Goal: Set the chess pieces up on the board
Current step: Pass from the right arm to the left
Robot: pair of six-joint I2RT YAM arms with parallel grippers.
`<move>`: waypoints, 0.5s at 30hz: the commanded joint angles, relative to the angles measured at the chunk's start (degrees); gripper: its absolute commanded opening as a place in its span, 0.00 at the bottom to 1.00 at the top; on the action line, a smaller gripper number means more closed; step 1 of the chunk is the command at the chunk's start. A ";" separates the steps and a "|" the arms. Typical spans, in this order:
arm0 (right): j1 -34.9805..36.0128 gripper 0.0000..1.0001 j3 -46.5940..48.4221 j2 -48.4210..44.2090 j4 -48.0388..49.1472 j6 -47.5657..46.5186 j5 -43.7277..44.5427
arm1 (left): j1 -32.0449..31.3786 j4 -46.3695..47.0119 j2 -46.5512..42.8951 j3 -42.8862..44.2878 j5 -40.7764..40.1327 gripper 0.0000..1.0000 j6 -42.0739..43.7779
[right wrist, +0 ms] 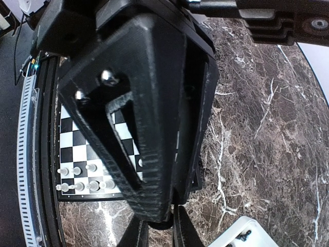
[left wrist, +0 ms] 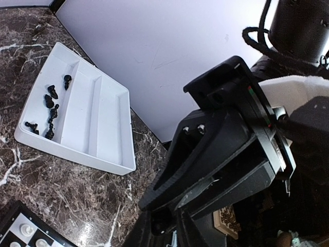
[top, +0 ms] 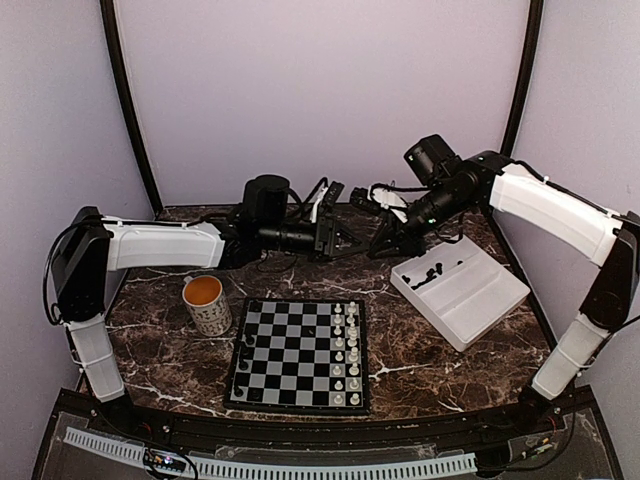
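Meeting tip to tip in the air at 1 o'clock from the board (top: 295, 350), the left gripper (top: 350, 243) and right gripper (top: 378, 247) almost touch. The right one's fingers (right wrist: 134, 235) stand close on either side of a small dark piece (right wrist: 159, 225) and pinch it. The left one's tips reach the same piece, but I cannot tell whether they have closed on it.

Just behind them, cables (top: 318, 200) crowd the back wall, so room is tight there. Below them the table (top: 420, 360) is bare marble as far as the board's far edge, and an open strip runs between the board and the tray (top: 480, 290).

The one tray sits askew at 2 o'clock from the board, with one corner near the table's right edge. It has three compartments. Only the one at its 10 o'clock side is filled, with about seven black pieces (left wrist: 51, 103).

Sixteen white pieces (top: 345, 350) stand in two files along the board's 3 o'clock edge. More black pieces stand along its 9 o'clock edge, too dark to count. One mug (top: 207, 303) stands just beside the board's far left corner.
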 commanded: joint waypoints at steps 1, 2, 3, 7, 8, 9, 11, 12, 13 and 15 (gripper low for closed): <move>1.07 0.10 1.18 -0.02 0.70 0.43 -0.12 | -0.26 2.52 -0.50 1.07 1.21 0.14 -0.07; 1.11 0.10 1.10 -0.12 0.69 0.43 -0.20 | -0.22 2.61 -0.55 0.91 1.22 0.13 -0.14; 1.17 0.11 1.09 -0.20 0.67 0.43 -0.21 | -0.26 2.79 -0.58 0.83 1.22 0.11 -0.29; 1.20 0.21 1.03 -0.97 0.35 0.45 -0.01 | -0.28 1.81 -1.06 0.66 0.86 0.07 0.66; 1.16 0.25 0.89 -1.48 -0.04 0.39 0.06 | -0.28 1.15 -1.61 0.70 0.43 0.06 1.20; 1.05 0.30 0.46 -2.73 -0.36 0.04 0.38 | -0.21 -0.96 -2.02 0.80 -0.01 0.06 2.90; 0.39 0.38 -1.31 -5.38 -0.60 -1.39 0.73 | -0.20 -5.94 -3.86 0.91 -1.56 0.05 6.70; -0.16 0.41 -3.05 -6.98 -0.48 -1.67 1.01 | -0.26 -10.45 -5.65 0.87 -3.05 0.05 8.48; -1.21 0.44 -4.61 -8.49 -0.20 -1.95 1.24 | -0.27 -12.71 -6.72 0.64 -4.88 0.05 12.12; -3.64 0.47 -8.12 -11.40 0.96 -1.94 1.31 | -0.28 -20.27 -11.41 -0.46 -8.37 0.05 17.46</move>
